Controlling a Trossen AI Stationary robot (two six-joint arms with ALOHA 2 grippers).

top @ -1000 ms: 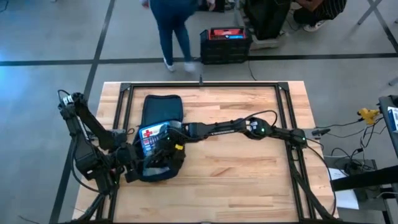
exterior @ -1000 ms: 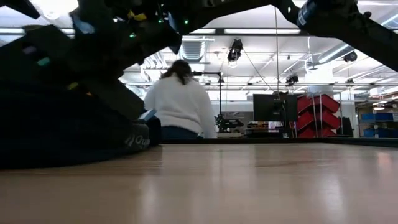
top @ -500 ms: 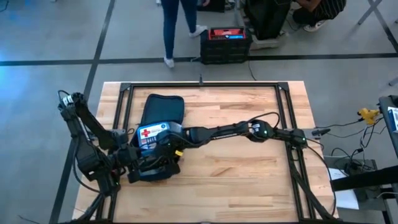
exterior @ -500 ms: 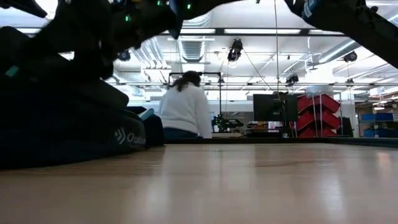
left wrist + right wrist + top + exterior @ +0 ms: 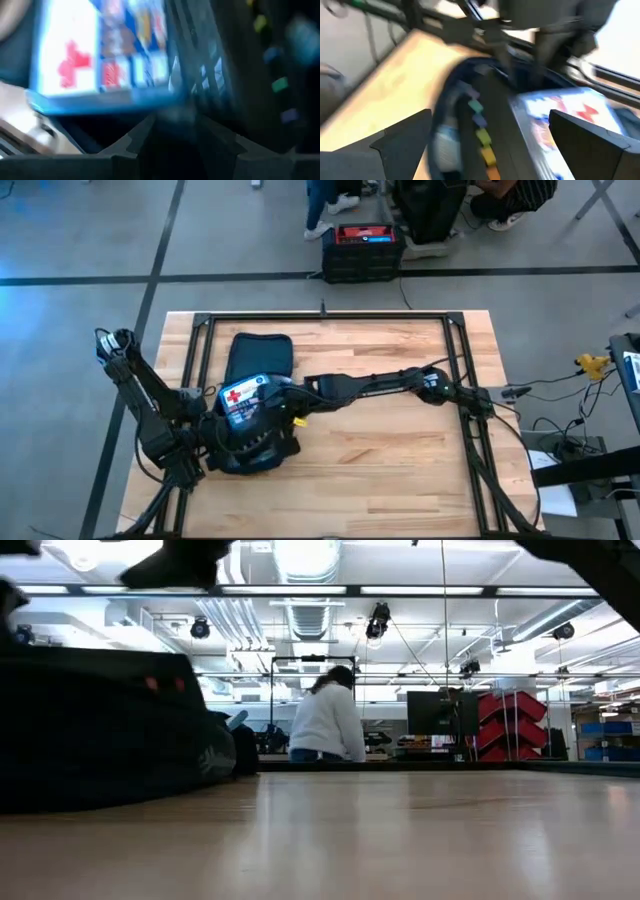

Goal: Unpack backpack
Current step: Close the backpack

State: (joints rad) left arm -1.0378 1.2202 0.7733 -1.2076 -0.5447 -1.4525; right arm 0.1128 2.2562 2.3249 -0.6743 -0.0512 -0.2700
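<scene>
Soft navy fabric backpack, rounded oblong, is laid at table's left side; a flat glossy box w/ red cross is seen on top. Right gripper is stretched across over the pack, jaws wide apart, empty. Left gripper is crouched at pack's near-left edge; jaws part open.

Backpack: on bench, 9 o'clock side. First-aid box: in backpack's mouth. Left end effector at backpack's 7 o'clock; right end effector over it.
</scene>
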